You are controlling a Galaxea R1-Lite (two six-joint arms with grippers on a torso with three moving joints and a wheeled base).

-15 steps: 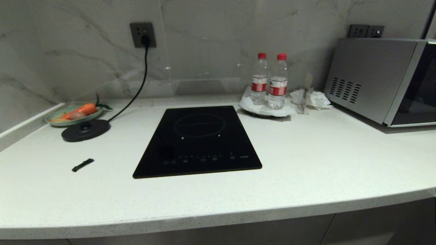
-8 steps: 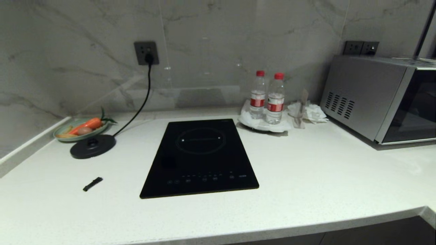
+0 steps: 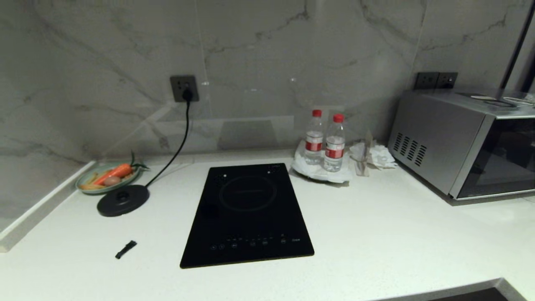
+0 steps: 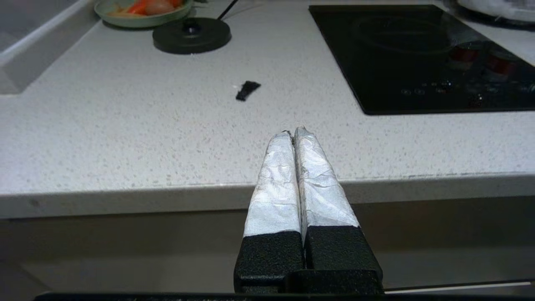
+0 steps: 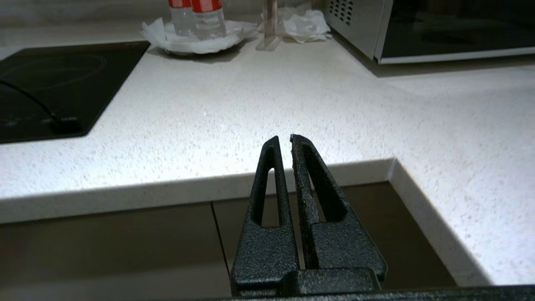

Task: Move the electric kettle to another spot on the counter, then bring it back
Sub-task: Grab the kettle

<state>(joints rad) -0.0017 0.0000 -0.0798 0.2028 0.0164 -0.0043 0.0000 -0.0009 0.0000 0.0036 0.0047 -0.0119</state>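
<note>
Far left, against the marble backsplash: a shallow green dish (image 3: 108, 180) holding a carrot and other vegetables, sitting on the white speckled stone surface (image 3: 376, 234). Just in front of it, the flat round black kettle base disc (image 3: 123, 200) — bare, nothing seated on it; its black cord (image 3: 175, 142) ran up to a grey wall socket (image 3: 184, 88). Nearer the front edge lay a small black clip-like piece (image 3: 126, 249), alone.

The electric kettle itself appeared in none of the three views; its whereabouts could not be told.

Left gripper (image 4: 294, 133): foil-wrapped fingers (image 4: 276, 179) pressed together, empty, held off the front edge of the surface and pointing across it toward the small black piece.

Centre: a glossy black glass cooktop panel (image 3: 248, 213), set flush into the surface.

Right of the cooktop, by the wall — two clear water bottles with red caps (image 3: 326, 140) on a white plate (image 3: 319, 173), then crumpled white tissue (image 3: 374, 154).

Right gripper (image 5: 285, 141): black fingers closed tip to tip, holding nothing, also off the front edge.

Far right: a silver microwave oven (image 3: 464, 142) with a dark door, below a pair of grey sockets (image 3: 435, 80).
</note>
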